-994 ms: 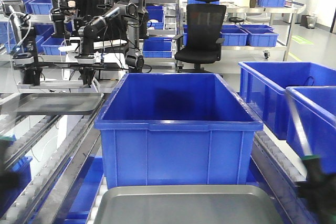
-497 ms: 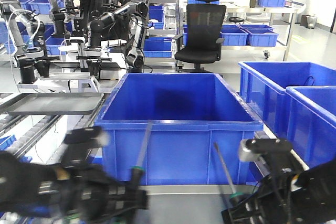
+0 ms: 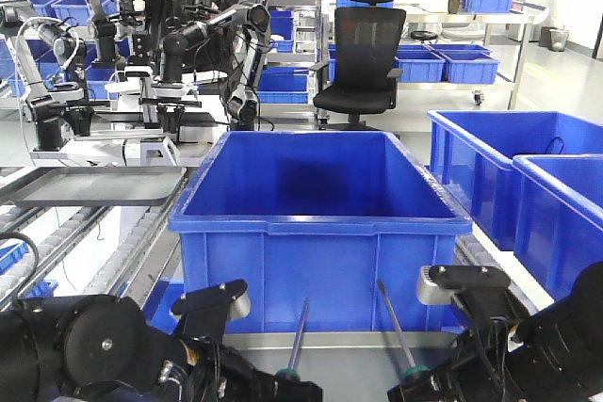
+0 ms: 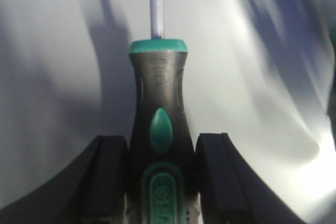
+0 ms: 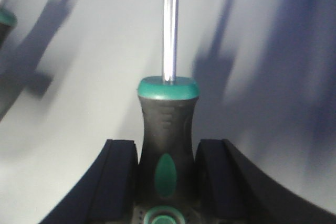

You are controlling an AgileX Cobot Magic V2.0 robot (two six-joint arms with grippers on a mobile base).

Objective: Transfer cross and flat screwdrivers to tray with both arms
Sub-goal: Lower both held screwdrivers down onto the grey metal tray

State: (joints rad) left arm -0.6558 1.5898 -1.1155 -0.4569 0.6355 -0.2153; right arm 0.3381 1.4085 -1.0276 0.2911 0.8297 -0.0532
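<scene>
Both arms lowered since before, left tool (image 4: 160, 182) grasping screwdriver (image 4: 157, 129), right tool (image 5: 167, 174) grasping second screwdriver (image 5: 168, 135), seemingly over grey tray (image 3: 349, 357)

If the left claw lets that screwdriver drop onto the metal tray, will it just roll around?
Probably a little. The screwdriver has a rounded handle and thin round shaft, so it may roll on the smooth tray. The waisted, rubbery-looking grip likely slows it. It looks stiff, not fragile.

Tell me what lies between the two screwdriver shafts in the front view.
Nothing: between the left screwdriver and right screwdriver shows only bare grey tray and, behind, the blue bin wall.
</scene>
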